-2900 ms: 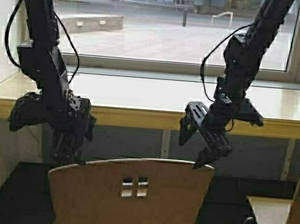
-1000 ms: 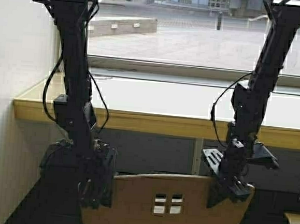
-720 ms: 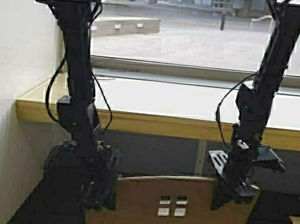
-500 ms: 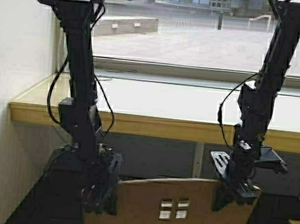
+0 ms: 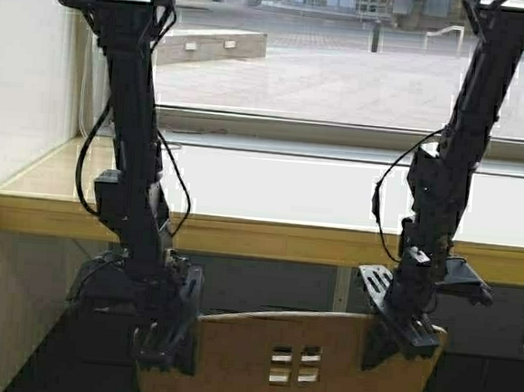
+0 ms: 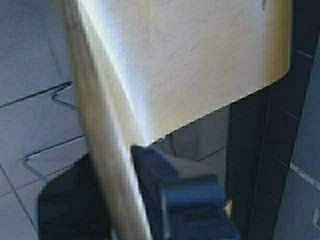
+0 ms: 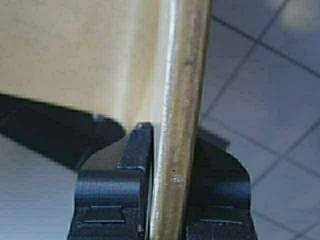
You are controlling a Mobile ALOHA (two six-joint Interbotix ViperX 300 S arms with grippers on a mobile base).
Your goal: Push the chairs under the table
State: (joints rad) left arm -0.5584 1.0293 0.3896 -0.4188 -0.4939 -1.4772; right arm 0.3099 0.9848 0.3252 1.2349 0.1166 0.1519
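Both arms are matte black, built of boxy segments joined by bulkier housings at the joints. A thin black cable loops loosely beside each forearm. The left gripper [image 5: 167, 338] is a chunky black block with ribbed faces; the right gripper [image 5: 403, 332] carries a slotted, grille-like black plate and flat wing-shaped side pieces. Close up, the fingers [image 7: 134, 165] are smooth moulded black plastic with stepped edges

Canteen-like room: window-side counter table [image 5: 271, 192].
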